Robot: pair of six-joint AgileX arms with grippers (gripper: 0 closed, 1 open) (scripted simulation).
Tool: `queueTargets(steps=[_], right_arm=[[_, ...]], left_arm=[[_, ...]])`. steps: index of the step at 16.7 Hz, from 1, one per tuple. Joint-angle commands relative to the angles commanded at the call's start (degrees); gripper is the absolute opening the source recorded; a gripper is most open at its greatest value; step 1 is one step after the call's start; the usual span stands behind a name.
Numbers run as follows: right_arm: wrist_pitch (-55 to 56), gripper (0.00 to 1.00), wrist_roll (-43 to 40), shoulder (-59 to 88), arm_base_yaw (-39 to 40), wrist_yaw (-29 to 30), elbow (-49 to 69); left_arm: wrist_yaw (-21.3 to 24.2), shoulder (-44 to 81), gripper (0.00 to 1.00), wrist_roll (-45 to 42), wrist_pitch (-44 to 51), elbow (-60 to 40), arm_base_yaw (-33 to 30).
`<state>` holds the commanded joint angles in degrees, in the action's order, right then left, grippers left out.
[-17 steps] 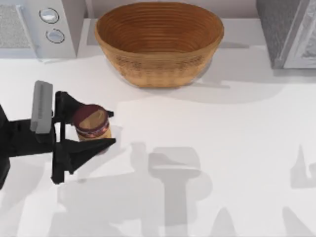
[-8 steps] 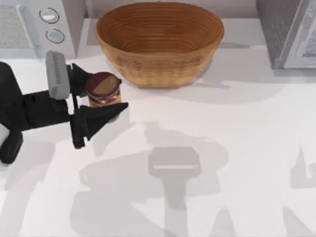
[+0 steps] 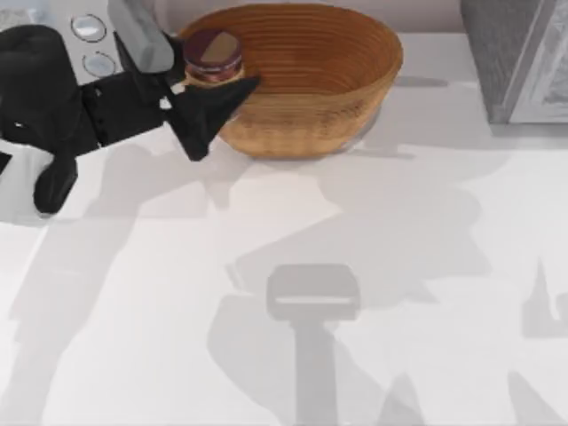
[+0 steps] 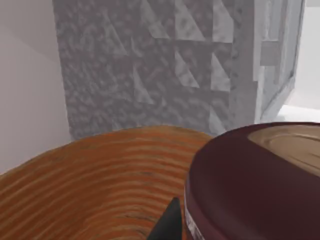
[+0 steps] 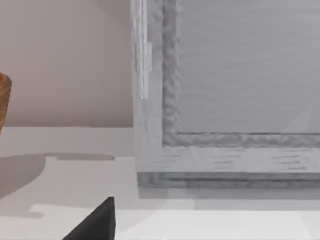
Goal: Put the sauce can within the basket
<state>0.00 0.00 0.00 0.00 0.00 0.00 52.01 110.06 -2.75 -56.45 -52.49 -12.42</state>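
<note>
The sauce can [image 3: 211, 55], with its dark maroon top and orange-and-cream label, hangs over the left rim of the basket [image 3: 293, 84]. My left gripper [image 3: 216, 69] is shut on the can, one black finger on each side. The basket is a large tan wicker oval at the back middle of the table. In the left wrist view the can's maroon top [image 4: 255, 185] looms close, with the basket's ribbed inside [image 4: 85, 190] beneath and beyond it. A dark part of my right gripper [image 5: 95, 225] shows low in the right wrist view, far from the can.
A white appliance with two round knobs [image 3: 89, 40] stands at the back left, just behind my left arm. A grey speckled cabinet [image 3: 519, 53] fills the back right corner and faces the right wrist camera [image 5: 225, 100]. White tabletop [image 3: 355, 266] spreads in front.
My left gripper has lifted the sauce can off the table and carried it back and to the right, from the open tabletop to above the basket's left rim.
</note>
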Motion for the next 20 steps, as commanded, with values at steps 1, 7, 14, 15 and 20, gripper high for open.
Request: queueTargets(steps=[1, 7, 14, 15, 20], right_arm=[[0.00, 1.00, 0.00, 0.00, 0.00, 0.00, 0.00], [0.00, 1.00, 0.00, 0.00, 0.00, 0.00, 0.00], [0.00, 1.00, 0.00, 0.00, 0.00, 0.00, 0.00], [0.00, 1.00, 0.00, 0.00, 0.00, 0.00, 0.00], [0.00, 1.00, 0.00, 0.00, 0.00, 0.00, 0.00]], left_arm=[[-2.73, 0.06, 0.00, 0.29, 1.86, -2.06, -0.69], [-19.40, 0.63, 0.00, 1.70, 14.15, -15.27, -4.53], [-21.70, 0.42, 0.00, 1.71, 16.30, -17.43, -4.97], [-21.78, 0.60, 0.00, 1.74, 16.31, -17.62, -5.08], [-23.35, 7.14, 0.00, 1.83, 16.52, -24.48, -7.11]])
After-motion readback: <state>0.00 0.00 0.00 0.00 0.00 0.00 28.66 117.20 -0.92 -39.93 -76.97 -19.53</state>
